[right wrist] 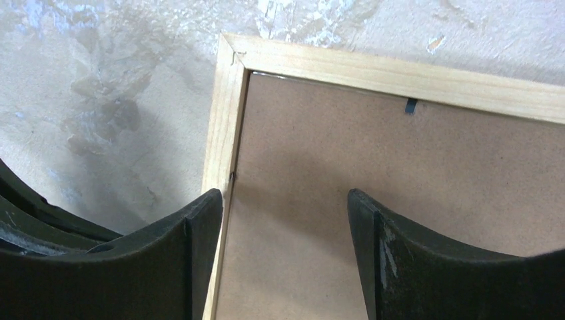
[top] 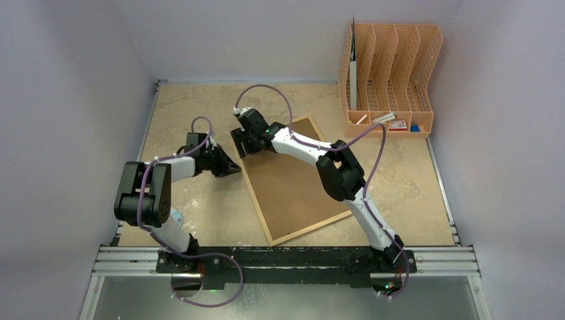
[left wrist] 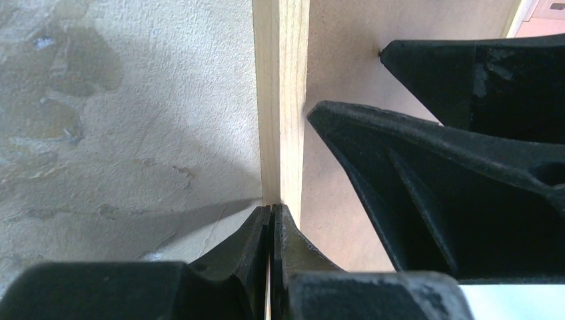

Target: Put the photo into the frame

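The frame (top: 293,180) lies face down in the middle of the table, brown fibreboard back up, light-wood border around it. My left gripper (top: 234,171) is shut. In the left wrist view its tips (left wrist: 272,208) touch the outer side of the frame's wood border (left wrist: 283,100). My right gripper (top: 248,143) stands open over the frame's far left corner. In the right wrist view one finger (right wrist: 200,227) is over the border and the other (right wrist: 373,233) over the back board (right wrist: 373,160). The photo is out of view.
An orange plastic file organiser (top: 390,73) stands at the back right, with small items in its front tray. White walls close in the beige table (top: 186,107) on three sides. A metal rail (top: 286,260) runs along the near edge.
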Robot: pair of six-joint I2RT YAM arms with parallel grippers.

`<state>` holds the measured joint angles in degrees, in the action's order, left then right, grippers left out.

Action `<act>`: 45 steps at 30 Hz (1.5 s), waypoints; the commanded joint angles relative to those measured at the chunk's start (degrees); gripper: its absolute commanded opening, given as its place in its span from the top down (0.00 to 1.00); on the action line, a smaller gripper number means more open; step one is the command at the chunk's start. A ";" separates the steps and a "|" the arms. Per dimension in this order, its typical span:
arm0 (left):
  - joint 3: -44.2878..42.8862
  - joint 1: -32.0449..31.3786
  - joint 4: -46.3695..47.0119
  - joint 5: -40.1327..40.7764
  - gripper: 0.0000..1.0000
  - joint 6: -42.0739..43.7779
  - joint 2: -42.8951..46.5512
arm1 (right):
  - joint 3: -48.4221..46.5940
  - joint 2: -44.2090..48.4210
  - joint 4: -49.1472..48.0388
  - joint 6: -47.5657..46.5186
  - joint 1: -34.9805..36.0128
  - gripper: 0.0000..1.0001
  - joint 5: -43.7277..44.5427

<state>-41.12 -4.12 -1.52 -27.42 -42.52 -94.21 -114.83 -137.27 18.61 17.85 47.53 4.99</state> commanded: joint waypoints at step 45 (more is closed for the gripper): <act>1.49 1.10 -8.36 3.07 0.97 2.40 -5.01 | 3.81 -3.78 3.76 -10.79 2.58 0.42 7.23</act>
<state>-41.54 -2.68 -1.32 -30.89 -42.54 -95.98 -114.24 -139.02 13.17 8.62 49.89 12.58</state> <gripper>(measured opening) 0.040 0.582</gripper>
